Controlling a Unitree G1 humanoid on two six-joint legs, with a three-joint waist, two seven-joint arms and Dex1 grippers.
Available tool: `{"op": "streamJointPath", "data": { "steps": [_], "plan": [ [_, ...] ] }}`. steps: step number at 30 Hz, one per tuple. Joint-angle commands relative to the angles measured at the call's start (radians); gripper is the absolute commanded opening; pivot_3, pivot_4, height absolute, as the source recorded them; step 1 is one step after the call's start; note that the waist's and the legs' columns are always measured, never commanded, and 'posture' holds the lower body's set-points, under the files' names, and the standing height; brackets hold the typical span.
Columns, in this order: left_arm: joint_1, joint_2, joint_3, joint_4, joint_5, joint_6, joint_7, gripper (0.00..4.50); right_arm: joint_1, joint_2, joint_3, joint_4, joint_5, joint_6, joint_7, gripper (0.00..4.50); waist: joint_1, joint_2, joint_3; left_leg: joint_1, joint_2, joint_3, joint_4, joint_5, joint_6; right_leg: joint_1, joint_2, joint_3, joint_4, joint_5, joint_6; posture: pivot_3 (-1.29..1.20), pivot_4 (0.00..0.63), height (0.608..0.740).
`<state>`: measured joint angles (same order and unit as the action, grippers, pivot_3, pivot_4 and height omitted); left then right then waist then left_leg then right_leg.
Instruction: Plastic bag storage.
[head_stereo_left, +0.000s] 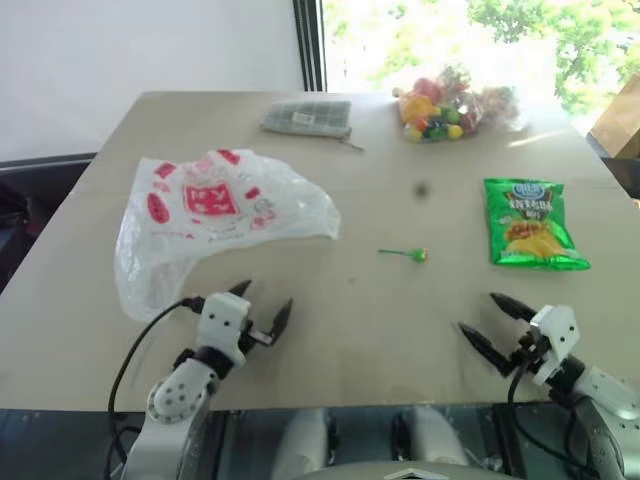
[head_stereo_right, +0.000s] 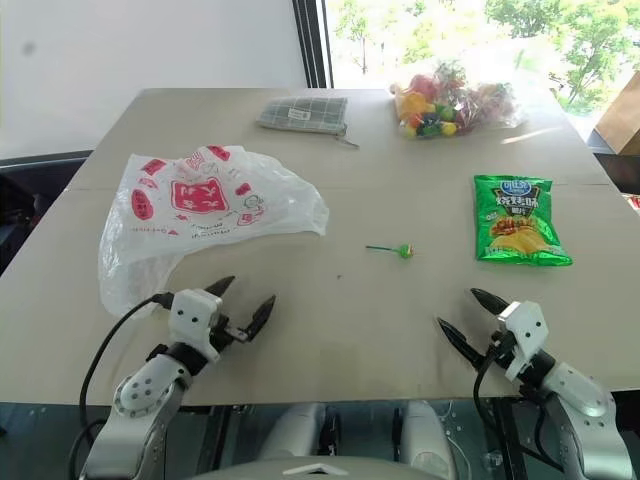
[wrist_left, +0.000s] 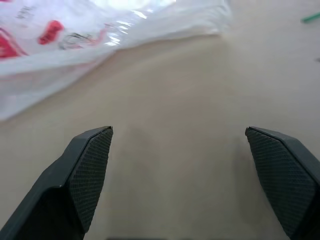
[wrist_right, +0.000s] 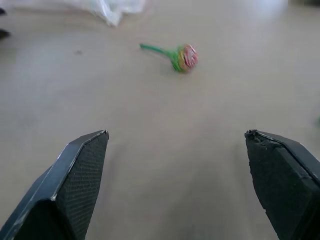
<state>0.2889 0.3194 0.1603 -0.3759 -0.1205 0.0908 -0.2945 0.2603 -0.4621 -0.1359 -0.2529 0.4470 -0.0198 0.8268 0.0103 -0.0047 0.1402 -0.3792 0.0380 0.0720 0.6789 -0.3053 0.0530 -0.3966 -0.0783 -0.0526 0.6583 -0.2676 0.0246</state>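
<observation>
Hovering over the near edge of the pale beige table (head_stereo_left: 380, 330), the left gripper (head_stereo_left: 265, 305) and the right gripper (head_stereo_left: 490, 325) each had their two black fingers spread wide apart, with nothing between them. Just beyond the left gripper, on the robot's left half of the table, lay the plastic bag (head_stereo_left: 215, 215), a crumpled translucent white carrier bag printed with red logos and characters too small to read; its near edge sat close to the left fingertips without touching them. Near the middle of the table, past the right gripper, lay a lollipop (head_stereo_left: 417, 254) with a green stick. To the right of it rested a glossy green snack packet (head_stereo_left: 530, 225) with a blue-and-white brand badge at its top and a picture of crisps; its lettering could not be made out. Farther back sat a grey checked pouch (head_stereo_left: 307, 117) and a clear bag of colourful sweets (head_stereo_left: 450, 105) in bright sunlight. Behind the table stood a white wall (head_stereo_left: 150, 60), a dark window frame (head_stereo_left: 310, 45) and green trees (head_stereo_left: 560, 40) outside.
</observation>
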Motion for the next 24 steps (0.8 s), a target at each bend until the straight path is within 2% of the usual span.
{"op": "streamJointPath", "data": {
  "steps": [1, 10, 14, 24],
  "plan": [
    [0.045, -0.055, 0.085, -0.099, 0.061, -0.016, 0.136, 4.50, -0.030, -0.013, 0.051, -0.126, 0.049, 0.057, 0.021, 4.44, 0.001, -0.001, 0.000, 0.000, 0.000, 0.000, 0.000, 0.000, 0.000, 0.000, 0.000, 0.000, 0.000, 0.000, 0.000, 0.00, 0.150, 0.740],
    [0.210, -0.256, 0.168, -0.244, 0.140, -0.029, 0.342, 4.50, -0.076, -0.008, 0.079, -0.139, 0.044, 0.076, 0.012, 4.44, 0.004, -0.009, 0.005, -0.002, -0.001, -0.001, 0.000, 0.000, 0.000, 0.000, -0.002, -0.002, -0.004, 0.000, 0.001, 0.00, 0.150, 0.740],
    [0.219, -0.309, 0.238, -0.220, 0.126, -0.008, 0.406, 4.50, -0.088, -0.006, 0.096, -0.147, 0.066, 0.095, 0.026, 4.44, 0.005, -0.009, 0.006, -0.002, -0.001, -0.001, 0.000, 0.000, 0.001, 0.000, -0.001, -0.002, -0.003, -0.001, -0.001, 0.00, 0.150, 0.740],
    [0.070, -0.202, 0.339, 0.002, -0.018, -0.002, 0.314, 4.50, -0.122, -0.014, 0.148, -0.189, 0.079, 0.119, 0.053, 4.44, 0.004, -0.012, 0.007, -0.002, -0.001, -0.002, 0.002, 0.000, 0.001, 0.000, 0.000, -0.004, -0.001, 0.001, 0.001, 0.00, 0.150, 0.740]
  ]
}}
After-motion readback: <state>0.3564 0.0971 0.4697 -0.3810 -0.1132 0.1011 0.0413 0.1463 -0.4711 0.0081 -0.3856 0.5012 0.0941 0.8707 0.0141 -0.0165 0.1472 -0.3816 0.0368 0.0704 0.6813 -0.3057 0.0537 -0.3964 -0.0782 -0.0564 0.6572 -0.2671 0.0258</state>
